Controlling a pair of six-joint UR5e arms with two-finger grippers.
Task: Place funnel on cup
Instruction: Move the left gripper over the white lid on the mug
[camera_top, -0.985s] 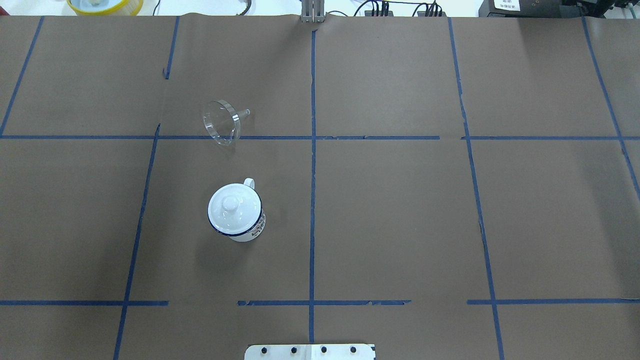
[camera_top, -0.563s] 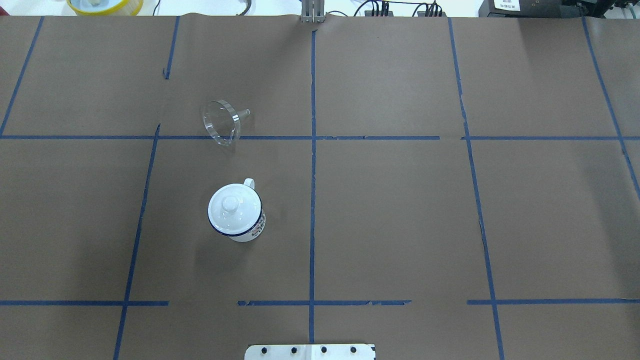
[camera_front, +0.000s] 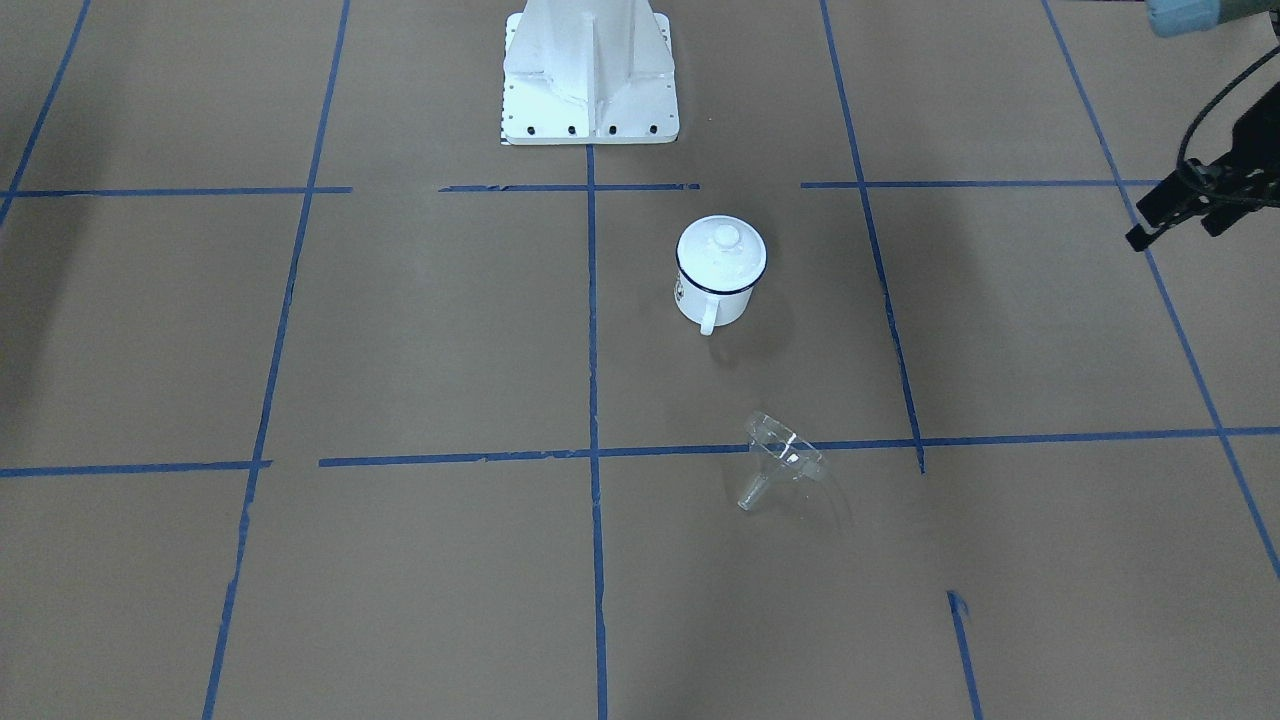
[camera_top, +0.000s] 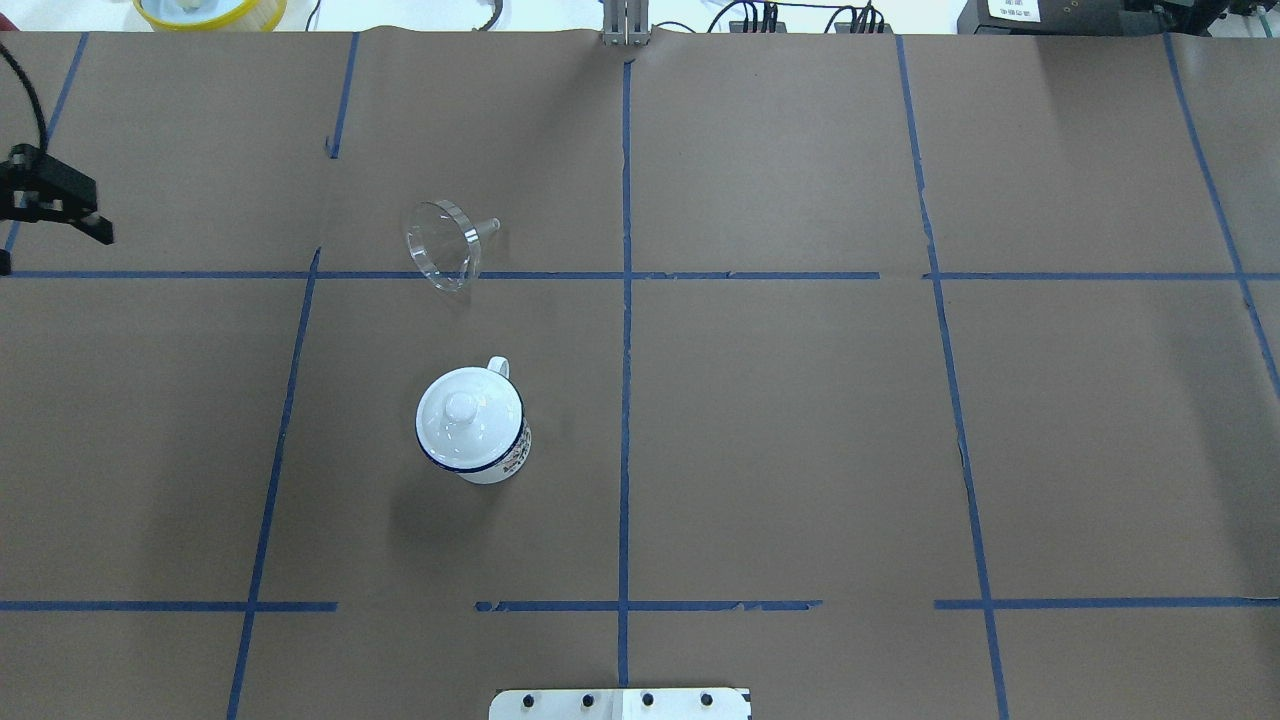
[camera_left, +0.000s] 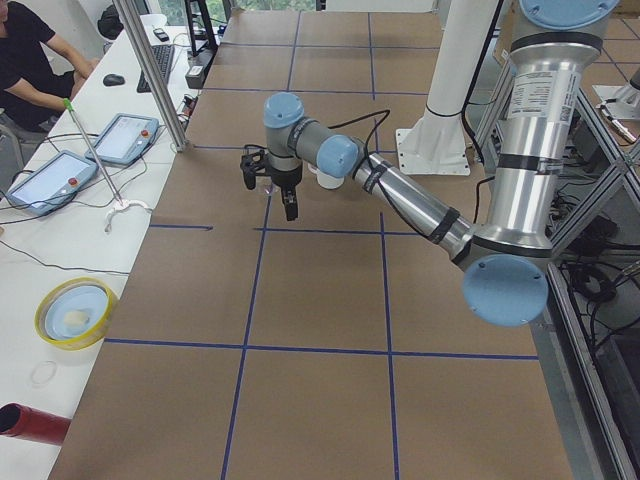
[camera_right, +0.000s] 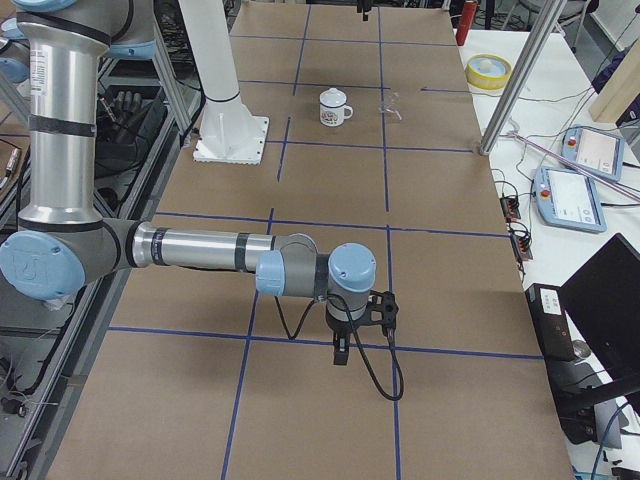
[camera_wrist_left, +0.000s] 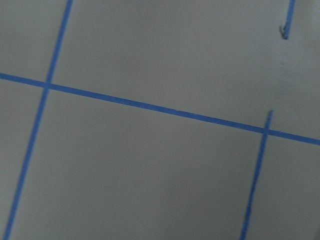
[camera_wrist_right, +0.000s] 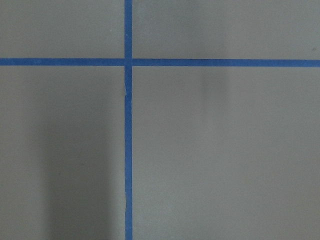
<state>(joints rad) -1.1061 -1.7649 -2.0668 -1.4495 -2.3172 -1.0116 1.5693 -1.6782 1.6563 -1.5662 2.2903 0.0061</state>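
Note:
The clear funnel (camera_top: 443, 243) lies on its side on the brown paper, spout pointing right; it also shows in the front view (camera_front: 782, 466). Nearer the white post's foot plate stands the white cup (camera_top: 500, 462) with a dark blue rim, also in the front view (camera_front: 716, 300). A white knobbed lid (camera_top: 461, 408) sits on top of it. My left gripper (camera_top: 52, 250) is open and empty at the far left edge, well left of the funnel; it also shows in the front view (camera_front: 1180, 232). My right gripper (camera_right: 341, 350) shows only in the right side view, far from both; it is open.
A yellow-rimmed dish (camera_top: 210, 10) sits past the table's back left edge. A white post's foot plate stands at the near middle edge. Blue tape lines cross the paper. Tablets (camera_left: 120, 140) and a seated person are at the operators' side.
My left gripper has come into the overhead view at the left edge; it was out of view before. The funnel, cup and lid have not moved.

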